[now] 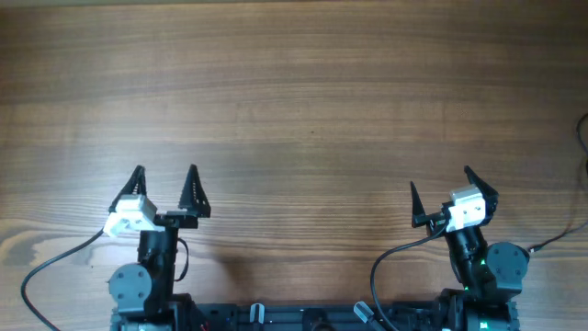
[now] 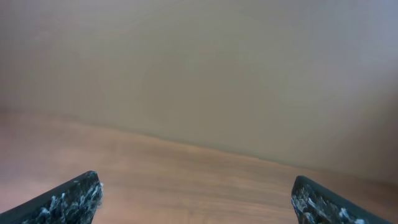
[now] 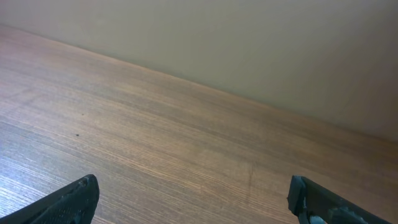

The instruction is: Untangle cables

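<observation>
- Apart from the black cables on the arms, the cables are not clearly found in any view; only a thin dark cable [image 1: 582, 138] is seen at the far right edge of the table [image 1: 303, 101], and it cannot be told if it belongs to them.
- If it does, it lies to the right of both arms, and its long axis cannot be judged.
- The right gripper [image 1: 440, 179] is judged the nearer one.
- The right gripper and the left gripper [image 1: 165, 173] are both spread wide, and nothing is held.

The bench [image 1: 294, 92] is of brown wood whose grain runs from its left edge to its right edge, with a paler patch near the near left corner, and beyond its far edge the wrist views show a plain beige wall [image 3: 249, 37].
</observation>
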`<state>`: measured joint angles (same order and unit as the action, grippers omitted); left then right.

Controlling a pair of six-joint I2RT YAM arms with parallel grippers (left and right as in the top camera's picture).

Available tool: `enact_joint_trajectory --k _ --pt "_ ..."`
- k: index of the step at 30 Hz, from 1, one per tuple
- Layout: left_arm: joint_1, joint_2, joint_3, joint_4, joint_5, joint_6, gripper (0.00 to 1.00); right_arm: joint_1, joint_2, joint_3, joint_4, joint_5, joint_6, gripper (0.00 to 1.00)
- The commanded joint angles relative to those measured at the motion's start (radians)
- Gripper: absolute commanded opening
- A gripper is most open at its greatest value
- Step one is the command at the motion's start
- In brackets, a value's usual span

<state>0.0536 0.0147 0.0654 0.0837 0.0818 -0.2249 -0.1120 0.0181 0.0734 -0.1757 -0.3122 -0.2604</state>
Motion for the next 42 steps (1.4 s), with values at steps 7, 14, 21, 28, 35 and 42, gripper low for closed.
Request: enact_joint_trajectory --k 7,14,21,28,35,42 --pt "-0.004 -0.011 -0.060 -0.152 -0.127 -0.018 1.00 0.003 -0.013 0.005 0.005 0.005 -0.009 1.00" --pt "-0.004 -0.011 -0.060 -0.156 -0.109 0.010 1.00 0.003 -0.013 0.005 0.005 0.005 -0.009 1.00" --pt "-0.004 -0.011 -0.060 -0.156 -0.109 0.008 1.00 0.003 -0.013 0.005 0.005 0.005 -0.009 1.00" --pt "-0.004 -0.011 -0.060 -0.156 -0.109 0.008 1.00 0.003 -0.013 0.005 0.005 0.005 -0.009 1.00" --pt "-0.004 -0.011 -0.060 -0.156 -0.109 0.008 1.00 0.003 -0.013 0.005 0.005 0.000 -0.007 1.00" --pt "-0.004 -0.011 -0.060 -0.156 -0.109 0.008 1.00 0.003 -0.013 0.005 0.009 -0.063 0.285 1.00"
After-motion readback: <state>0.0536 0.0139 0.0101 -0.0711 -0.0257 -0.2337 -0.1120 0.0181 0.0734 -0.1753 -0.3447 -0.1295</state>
